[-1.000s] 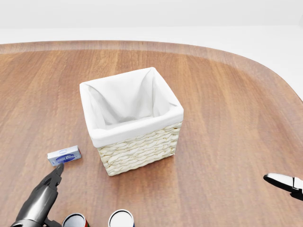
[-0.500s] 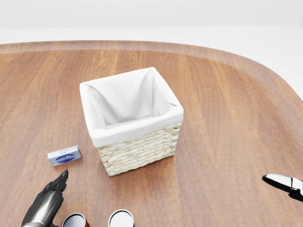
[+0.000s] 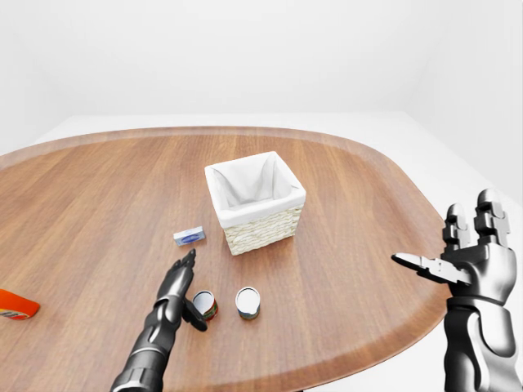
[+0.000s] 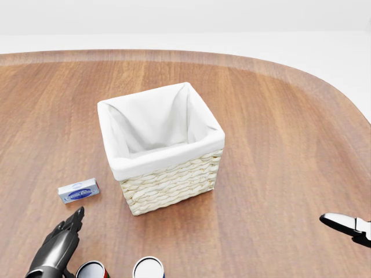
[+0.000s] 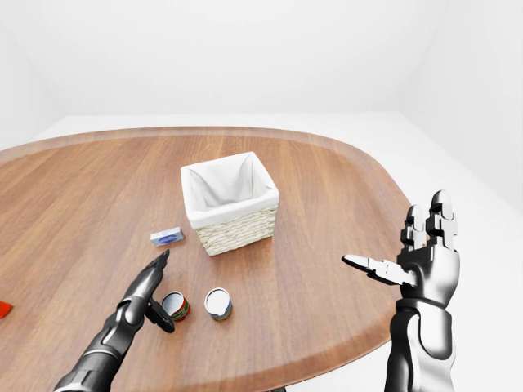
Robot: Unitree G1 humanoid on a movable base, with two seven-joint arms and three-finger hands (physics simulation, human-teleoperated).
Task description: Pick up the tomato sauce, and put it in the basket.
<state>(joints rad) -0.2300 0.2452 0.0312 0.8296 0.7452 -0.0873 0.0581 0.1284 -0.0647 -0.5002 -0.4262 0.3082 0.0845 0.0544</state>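
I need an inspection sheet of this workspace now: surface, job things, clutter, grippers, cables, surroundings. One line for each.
Surface: round wooden table, bare at the right of the left-eye view.
Job's things: wicker basket with white liner, empty, upright; red-labelled can, likely the tomato sauce, upright beside the left hand.
Clutter: blue-labelled can; small blue box; orange packet at the left edge.
Grippers: left hand open, close to the red can; right hand open, off the table edge.
Cables: nothing seen.
Surroundings: plain white walls and floor.
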